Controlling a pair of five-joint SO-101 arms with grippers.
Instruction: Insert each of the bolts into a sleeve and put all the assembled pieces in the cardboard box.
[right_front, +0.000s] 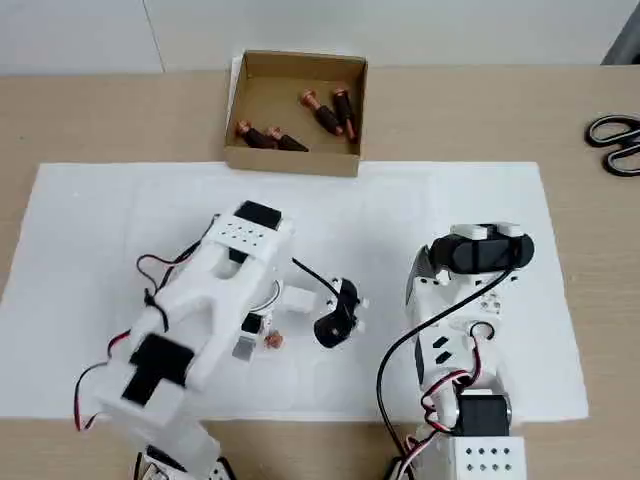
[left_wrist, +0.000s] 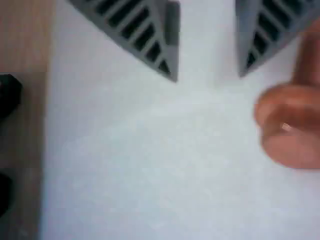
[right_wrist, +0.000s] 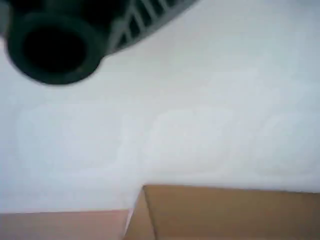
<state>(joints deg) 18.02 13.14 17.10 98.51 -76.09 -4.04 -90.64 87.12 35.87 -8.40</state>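
Note:
A copper bolt lies on the white sheet beside my left gripper. In the left wrist view that gripper is open just above the sheet, and the bolt lies outside its gap, next to one finger. A black sleeve sits in my right gripper, hollow end toward the camera, with a ribbed finger against it. The cardboard box stands at the back with several assembled pieces inside. Its wall faces the right gripper.
Scissors lie on the bare table at the far right. The left arm's black wrist camera sticks out between the two arms. The wooden table edge runs along one side of the sheet.

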